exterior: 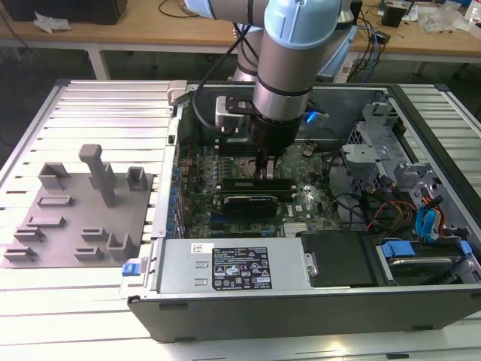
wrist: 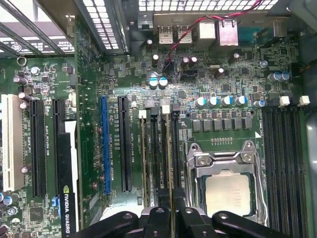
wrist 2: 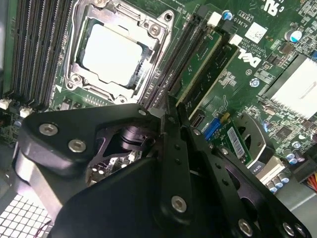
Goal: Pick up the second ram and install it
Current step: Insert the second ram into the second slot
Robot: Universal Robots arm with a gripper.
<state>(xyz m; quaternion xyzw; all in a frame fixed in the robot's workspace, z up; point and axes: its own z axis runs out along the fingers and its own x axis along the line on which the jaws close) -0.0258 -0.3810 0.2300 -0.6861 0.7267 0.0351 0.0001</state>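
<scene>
A green motherboard (wrist: pixel 223 74) is seen, with one blue slot (wrist: pixel 104 144) and black slots (wrist: pixel 125 144). The gripper (wrist 2: pixel 168 106) is black. A gray plate (exterior: pixel 75 218) has gray holders on it.

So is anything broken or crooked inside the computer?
Nothing looks broken, spilled or crooked. The gripper sits low over the memory slots beside the processor socket. The one thing to notice is that the processor lies bare, with no cooler on it, in the opened case.
</scene>
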